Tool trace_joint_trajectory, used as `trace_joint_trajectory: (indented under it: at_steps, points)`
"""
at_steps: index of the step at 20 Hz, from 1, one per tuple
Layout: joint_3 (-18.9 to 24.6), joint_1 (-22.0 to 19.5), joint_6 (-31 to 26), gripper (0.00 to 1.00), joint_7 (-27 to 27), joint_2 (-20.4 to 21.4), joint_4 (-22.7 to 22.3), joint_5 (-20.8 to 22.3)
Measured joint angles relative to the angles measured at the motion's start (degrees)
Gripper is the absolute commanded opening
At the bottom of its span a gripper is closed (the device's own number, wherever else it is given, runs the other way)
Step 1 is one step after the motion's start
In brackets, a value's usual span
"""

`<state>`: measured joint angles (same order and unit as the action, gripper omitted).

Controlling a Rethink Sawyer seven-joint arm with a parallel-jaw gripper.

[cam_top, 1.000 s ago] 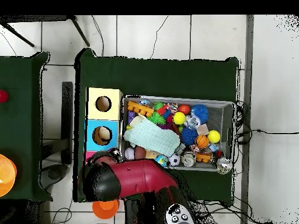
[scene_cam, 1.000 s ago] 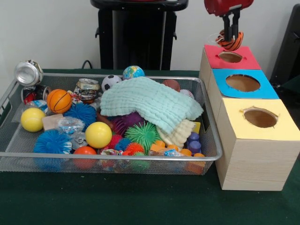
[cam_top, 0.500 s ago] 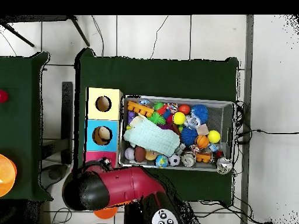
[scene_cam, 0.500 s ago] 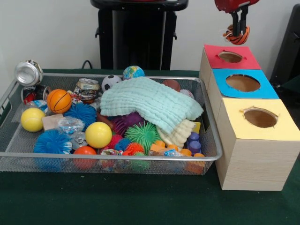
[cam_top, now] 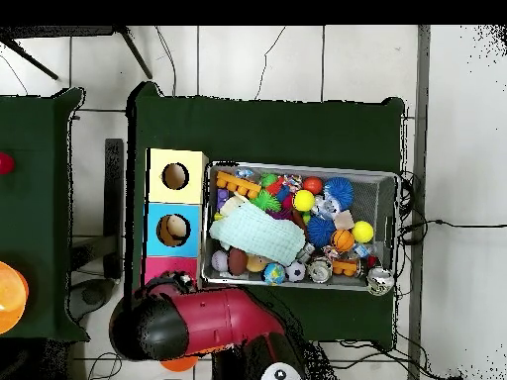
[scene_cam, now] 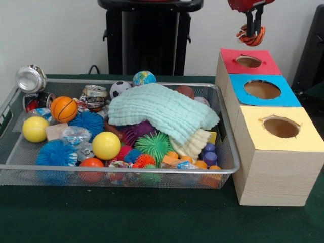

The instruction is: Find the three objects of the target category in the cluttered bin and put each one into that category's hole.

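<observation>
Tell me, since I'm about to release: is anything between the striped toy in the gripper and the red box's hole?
Nothing visible. The gripper holds the orange striped toy in open air above the red box's hole, which looks unobstructed.

A table (scene_cam: 126, 217) covered in dark green cloth carries two things. The wire-mesh bin (scene_cam: 116, 174) sits on the left. Just beside it on the right stands a wooden box (scene_cam: 268, 172) with red, blue and yellow tops.

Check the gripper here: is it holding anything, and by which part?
Yes. The gripper is shut on an orange-and-black striped ring-like toy, pinched at its upper edge, hanging above the red-topped box.
</observation>
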<state>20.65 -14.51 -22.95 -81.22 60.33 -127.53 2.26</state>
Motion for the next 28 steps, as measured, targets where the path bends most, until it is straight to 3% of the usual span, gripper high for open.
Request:
trace_joint_trajectory:
  at_steps: [6, 13, 20, 28]
  points:
    - [-4.8, 3.2, -4.2, 0.0, 0.0, -0.5, 0.6, 1.1]
    - [-7.8, 5.5, -4.2, 0.0, 0.0, -3.4, 0.8, 1.3]
    - [-9.2, 7.5, 0.2, 0.0, 0.0, -6.6, 0.8, 1.3]
    - [-11.1, 10.0, 4.8, 0.0, -0.7, -7.1, 0.8, 1.2]
